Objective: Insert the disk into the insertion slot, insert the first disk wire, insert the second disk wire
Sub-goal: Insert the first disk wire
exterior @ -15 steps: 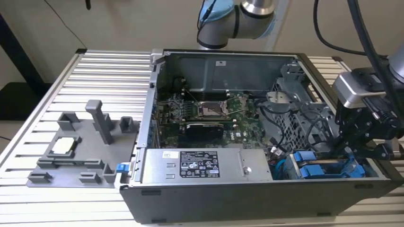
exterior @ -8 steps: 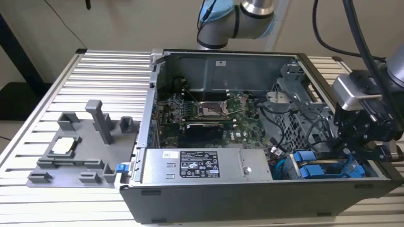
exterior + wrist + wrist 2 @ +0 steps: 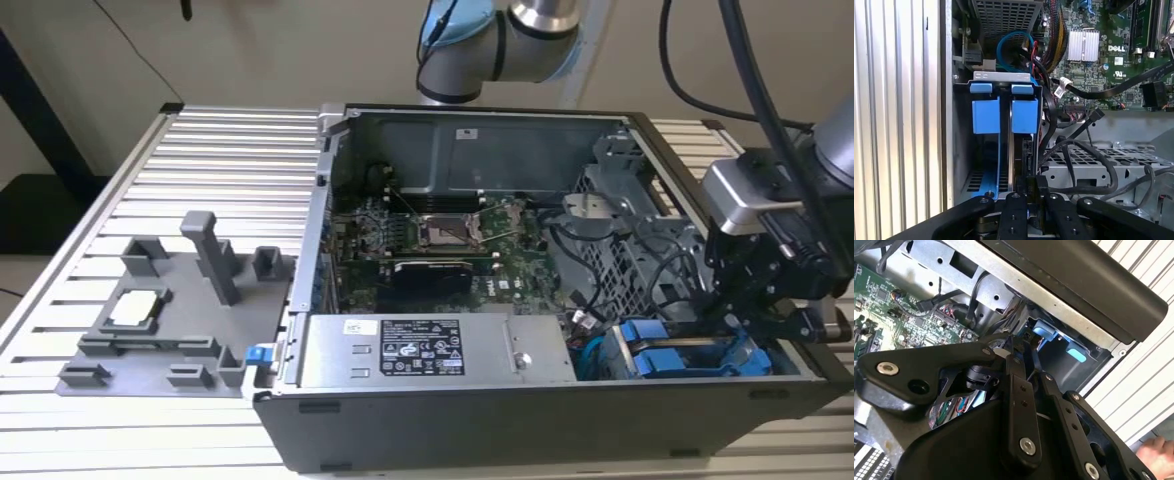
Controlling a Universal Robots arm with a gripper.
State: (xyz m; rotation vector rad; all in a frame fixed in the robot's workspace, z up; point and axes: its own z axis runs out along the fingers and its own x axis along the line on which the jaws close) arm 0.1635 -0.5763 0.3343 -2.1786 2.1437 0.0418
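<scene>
The disk [image 3: 1004,165] stands on edge in the insertion slot [image 3: 956,150], its blue carrier tabs [image 3: 986,115] at the far end of the bay. In the exterior view the disk [image 3: 694,362] lies in the case's near right corner, under my gripper [image 3: 763,325]. My gripper [image 3: 1032,196] sits at the disk's near end with its fingers close together on a black disk-wire connector. In the second wrist view the gripper [image 3: 1021,352] points toward the blue tabs [image 3: 1046,332]. A blue wire [image 3: 1014,42] loops behind the tabs, and a loose black connector [image 3: 1096,115] hangs beside the bay.
The open computer case [image 3: 534,420] lies on a slatted aluminium table [image 3: 200,150]. A silver power-supply box [image 3: 427,350] sits beside the bay, with the motherboard [image 3: 441,235] behind. A grey fixture plate [image 3: 160,310] rests at the exterior view's left. A person's hand [image 3: 1156,447] shows by the table edge.
</scene>
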